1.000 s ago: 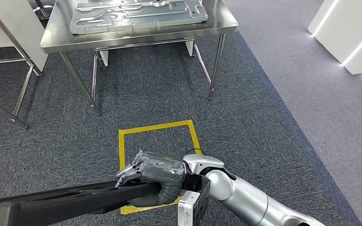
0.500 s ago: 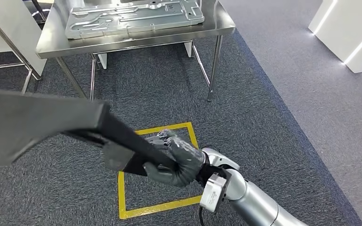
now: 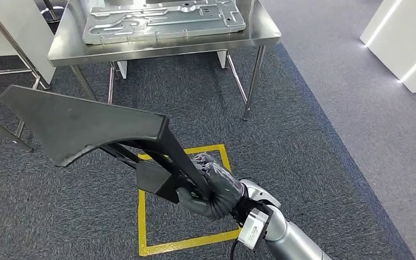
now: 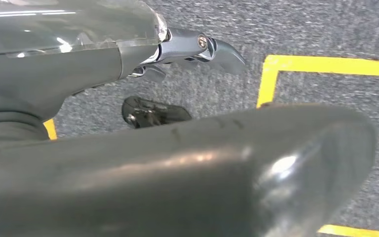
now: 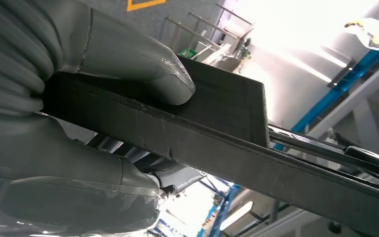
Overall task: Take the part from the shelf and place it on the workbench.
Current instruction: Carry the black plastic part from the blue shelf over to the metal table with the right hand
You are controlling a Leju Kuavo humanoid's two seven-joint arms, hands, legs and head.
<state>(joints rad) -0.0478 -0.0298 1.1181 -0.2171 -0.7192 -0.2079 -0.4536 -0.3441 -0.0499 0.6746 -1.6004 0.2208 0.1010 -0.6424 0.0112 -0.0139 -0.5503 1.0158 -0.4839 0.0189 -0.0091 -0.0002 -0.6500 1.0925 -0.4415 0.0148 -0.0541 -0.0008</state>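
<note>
- Part [image 3: 81, 122], a long black piece with a broad flat panel at its far end, hangs in the air over the carpet; its long axis slants from that panel, on the left of the head view, down and rightward to the end held low in the middle.
- Below that held end a yellow taped square [image 3: 141, 216] marks the floor.
- The right hand [image 3: 211, 187] grips the narrow end, fingers curled tight around the bar, so the bulk of the part lies up and to the left of the fingers, cantilevered away from the wrist.
- The workbench [image 3: 162, 46], a steel table bearing a pressed metal plate [image 3: 162, 20], stands well apart ahead; my judgement is that the wide end must be swung forward over its near edge.
- The right wrist view adds what the head view lacks: the thumb [image 5: 143, 64] pressed flat on one face of the part and fingers wrapped beneath.
- The left wrist view shows the left hand [image 4: 54, 69] open; its fingers are not closed on the part.
</note>
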